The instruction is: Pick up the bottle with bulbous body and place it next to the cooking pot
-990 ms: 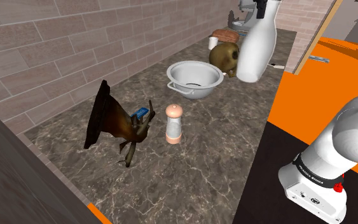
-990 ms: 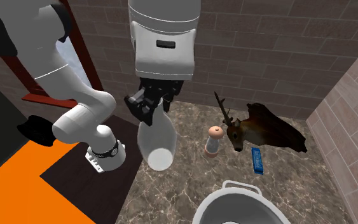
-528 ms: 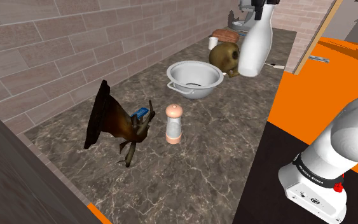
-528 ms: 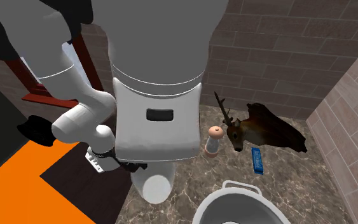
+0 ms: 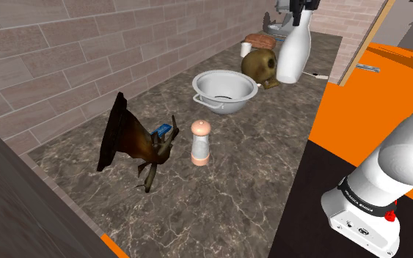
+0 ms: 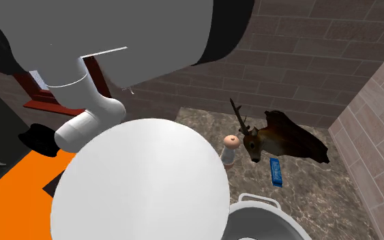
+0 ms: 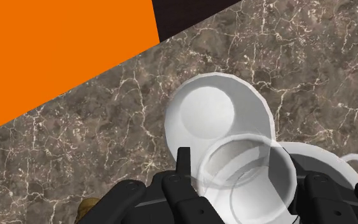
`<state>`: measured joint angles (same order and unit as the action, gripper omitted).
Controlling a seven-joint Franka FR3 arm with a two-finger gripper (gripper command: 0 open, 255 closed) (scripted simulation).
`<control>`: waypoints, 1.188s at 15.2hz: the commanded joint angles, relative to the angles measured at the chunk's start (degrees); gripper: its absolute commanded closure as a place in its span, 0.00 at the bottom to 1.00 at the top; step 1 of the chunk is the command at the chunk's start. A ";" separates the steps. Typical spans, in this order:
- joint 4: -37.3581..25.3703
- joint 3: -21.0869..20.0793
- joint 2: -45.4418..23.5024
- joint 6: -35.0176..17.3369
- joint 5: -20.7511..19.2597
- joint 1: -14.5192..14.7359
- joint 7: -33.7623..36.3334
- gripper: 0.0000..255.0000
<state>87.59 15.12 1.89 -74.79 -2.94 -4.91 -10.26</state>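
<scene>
The white bottle [image 5: 294,57] has moved farther along the counter [image 5: 234,172], neck clasped by the half-cropped end effector [image 5: 302,15].

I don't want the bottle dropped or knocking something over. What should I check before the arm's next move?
1. Grip: the gripper clasps the bottle by its neck: ok.
2. Pot close by: its rim shows right beside the bottle in the wrist view: ok.
3. Counter around the bottle bare: no.
4. Bottle's base resting on the counter: cannot tell.
5. Gap to the brown ornament: cannot tell.
</scene>
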 commanded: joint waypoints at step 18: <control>5.60 2.65 -6.52 -12.16 0.92 -2.80 -5.07 1.00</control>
<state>92.48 17.74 -4.58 -86.13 -2.02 -7.66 -15.29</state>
